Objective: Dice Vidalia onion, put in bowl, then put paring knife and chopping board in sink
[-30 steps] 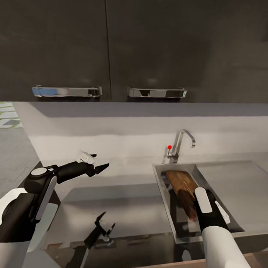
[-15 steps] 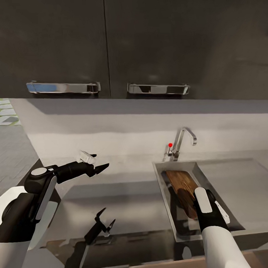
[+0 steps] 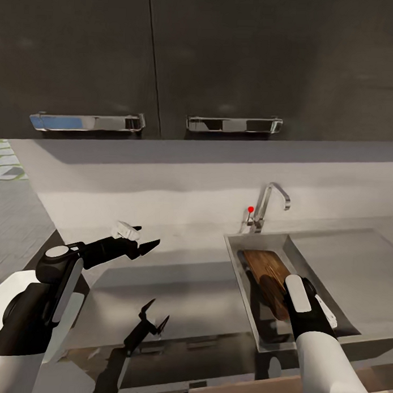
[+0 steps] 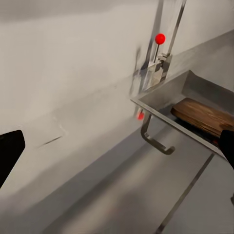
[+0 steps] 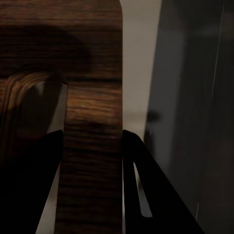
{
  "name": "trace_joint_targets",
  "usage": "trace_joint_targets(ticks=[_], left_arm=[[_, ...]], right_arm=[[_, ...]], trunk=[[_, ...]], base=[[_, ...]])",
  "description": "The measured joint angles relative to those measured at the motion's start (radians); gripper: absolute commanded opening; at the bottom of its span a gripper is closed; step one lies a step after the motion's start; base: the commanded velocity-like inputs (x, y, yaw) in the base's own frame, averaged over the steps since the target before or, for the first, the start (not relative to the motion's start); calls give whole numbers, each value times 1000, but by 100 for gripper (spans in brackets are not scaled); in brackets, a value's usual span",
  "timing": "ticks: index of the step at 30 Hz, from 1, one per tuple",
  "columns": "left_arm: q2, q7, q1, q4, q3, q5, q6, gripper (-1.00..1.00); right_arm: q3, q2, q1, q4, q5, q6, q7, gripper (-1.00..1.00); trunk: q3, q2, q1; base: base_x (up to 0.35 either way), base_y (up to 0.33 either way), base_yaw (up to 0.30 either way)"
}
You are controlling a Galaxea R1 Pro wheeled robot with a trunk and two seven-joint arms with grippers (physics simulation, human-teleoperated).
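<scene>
Board in sink, gripped at handle end.
Board [image 3: 268, 277] is clamped by right end effector [image 5: 92, 146] inside sink [image 3: 237, 260]; left end effector [image 3: 139, 244] is held wide beside sink.

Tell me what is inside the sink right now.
The chopping board lies in the sink, with the right gripper closed on its handle end. Whatever lies under the board or behind the right arm is covered, so I cannot tell whether the knife is in there.
</scene>
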Motion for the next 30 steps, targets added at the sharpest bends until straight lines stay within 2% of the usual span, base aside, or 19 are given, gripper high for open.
trace_joint_targets(ticks=[11, 14, 20, 30], left_arm=[[0, 0, 0, 0, 0, 0, 0, 100], [0, 0, 0, 0, 0, 0, 0, 100], [0, 0, 0, 0, 0, 0, 0, 100], [0, 0, 0, 0, 0, 0, 0, 100]], right_arm=[[0, 0, 0, 0, 0, -6, 1, -100], [2, 0, 0, 0, 4, -38, 2, -100], [9, 0, 0, 0, 1, -102, 2, -100], [10, 0, 0, 0, -1, -106, 24, -100]], trunk=[[-18, 0, 0], [-22, 0, 0], [-24, 0, 0], [-24, 0, 0]], base=[[0, 0, 0], [0, 0, 0], [0, 0, 0], [0, 0, 0]])
